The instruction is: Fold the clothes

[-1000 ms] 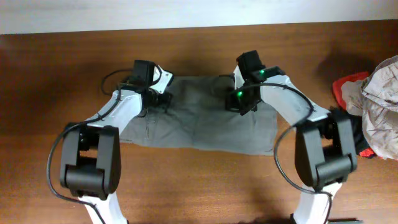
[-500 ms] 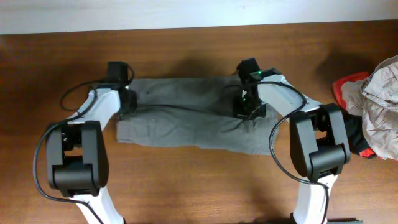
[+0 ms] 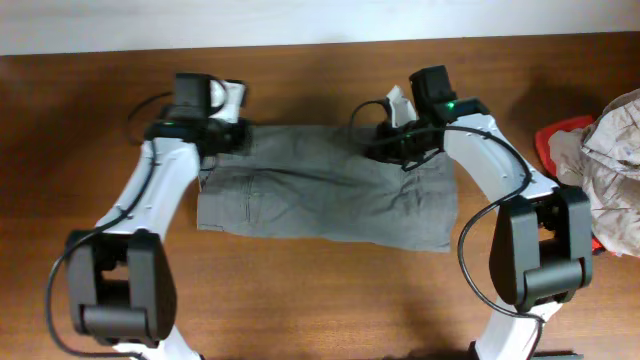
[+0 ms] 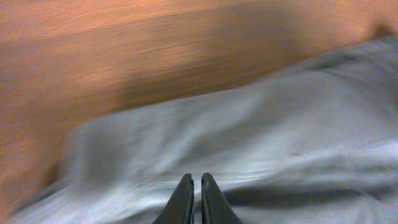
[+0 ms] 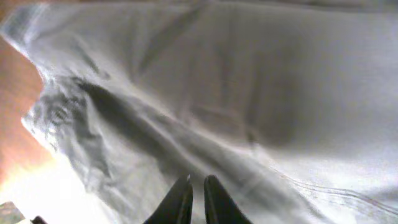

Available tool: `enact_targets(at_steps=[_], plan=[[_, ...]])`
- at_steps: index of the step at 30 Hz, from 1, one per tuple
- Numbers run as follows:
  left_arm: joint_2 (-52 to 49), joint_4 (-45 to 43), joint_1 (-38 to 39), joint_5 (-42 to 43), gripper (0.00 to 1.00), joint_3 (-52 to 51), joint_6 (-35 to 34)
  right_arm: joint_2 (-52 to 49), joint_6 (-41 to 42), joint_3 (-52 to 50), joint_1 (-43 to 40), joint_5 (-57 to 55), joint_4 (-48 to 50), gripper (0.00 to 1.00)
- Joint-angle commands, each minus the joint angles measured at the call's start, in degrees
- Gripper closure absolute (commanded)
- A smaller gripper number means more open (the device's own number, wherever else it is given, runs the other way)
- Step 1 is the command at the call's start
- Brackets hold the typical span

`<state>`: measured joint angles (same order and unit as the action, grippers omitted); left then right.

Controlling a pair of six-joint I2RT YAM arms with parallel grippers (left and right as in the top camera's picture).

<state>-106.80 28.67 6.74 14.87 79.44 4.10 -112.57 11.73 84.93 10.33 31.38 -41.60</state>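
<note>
The shorts [image 3: 320,195] lay spread flat on the desk [image 3: 300,290], a wide grey-olive rectangle across its middle and nearer the far edge than the near one. The cloth was wrinkled, with a long crease running across it and a pocket seam showing toward its left end.

The left gripper [image 3: 236,138] hung over the far left corner of the shorts. In the left wrist view its fingertips [image 4: 188,186] were pressed almost together, with only a thin slit between them and nothing caught there; that view was blurred, with cloth below and bare wood beyond.

The right gripper [image 3: 386,146] stood over the far edge of the shorts, right of their middle. In the right wrist view its fingertips [image 5: 182,190] were parted a little, with no cloth between them and rumpled fabric just below. Whether either gripper touched the cloth could not be told.

At the right edge of the desk, well apart from the shorts, a heap held a red garment [image 3: 558,140], a pale beige-grey one [image 3: 615,170] and a black one [image 3: 580,228].
</note>
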Motion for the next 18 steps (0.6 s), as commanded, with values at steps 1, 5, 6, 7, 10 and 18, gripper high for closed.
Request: enact_targets(at_steps=[1, 5, 6, 7, 10, 18], plan=[[-4.81, -3.06, 4.96, 3.37, 0.94, -0.11, 7.65, -0.94, 2.25, 0.48, 2.58, 1.25, 2.93, 0.87], [-9.81, -8.85, 6.80, 2.67, 0.95, -0.11, 7.61, -2.80, 6.88, 0.46, 4.46, -7.67, 5.90, 0.92], [-11.26, -10.93, 6.88, 2.21, 0.95, -0.11, 7.56, -3.30, 7.50, 0.46, 4.79, -10.19, 7.02, 0.92], [-12.33, -12.35, 6.88, 1.81, 0.95, -0.11, 7.56, -3.67, 7.50, 0.46, 4.90, -11.74, 7.85, 0.92], [-15.21, -14.93, 6.43, -3.87, 0.95, -0.11, 4.83, -5.07, 7.52, 0.46, 4.74, -18.84, 9.49, 0.92], [-17.31, -14.05, 0.83, -9.40, 0.89, -0.09, 2.32, -5.88, 7.58, 0.46, -1.16, -29.53, 7.32, 0.92]])
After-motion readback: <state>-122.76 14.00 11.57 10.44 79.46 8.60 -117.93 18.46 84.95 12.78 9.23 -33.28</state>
